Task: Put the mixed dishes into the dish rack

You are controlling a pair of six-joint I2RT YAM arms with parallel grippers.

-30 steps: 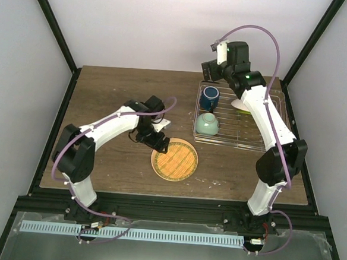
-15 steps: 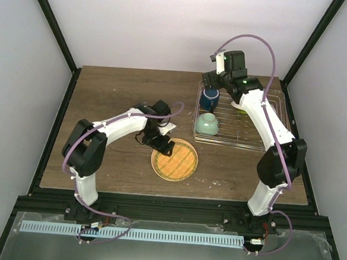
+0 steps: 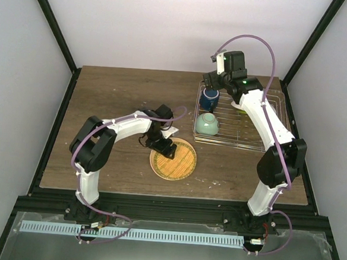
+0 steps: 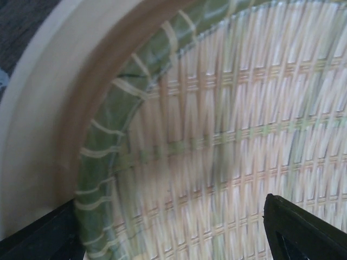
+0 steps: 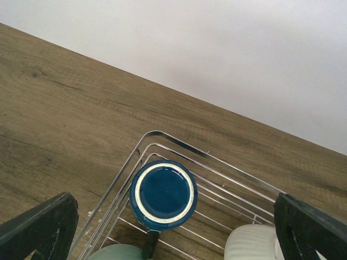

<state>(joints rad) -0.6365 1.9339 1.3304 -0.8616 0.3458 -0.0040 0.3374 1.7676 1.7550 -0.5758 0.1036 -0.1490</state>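
The orange woven plate [image 3: 176, 161] lies flat on the table and fills the left wrist view [image 4: 227, 135]. My left gripper [image 3: 161, 145] is open right over its left rim [image 4: 173, 238], one finger [image 4: 38, 241] at the rim and one finger [image 4: 303, 227] over the weave. The wire dish rack [image 3: 254, 132] holds the dark blue mug [image 3: 209, 98], base up, the mint bowl [image 3: 207, 124] and a plate [image 3: 242, 106] mostly hidden by my right arm. My right gripper [image 3: 211, 85] is open and empty above the mug [image 5: 162, 195].
In the right wrist view the rack's corner wires [image 5: 162, 135], the bowl's edge [image 5: 116, 253] and a white ribbed plate [image 5: 252, 244] sit close around the mug. Black frame posts and white walls close in the table's sides and back.
My left gripper has moved right and down onto the woven plate's left rim. My right gripper came down over the mug, then stayed still.
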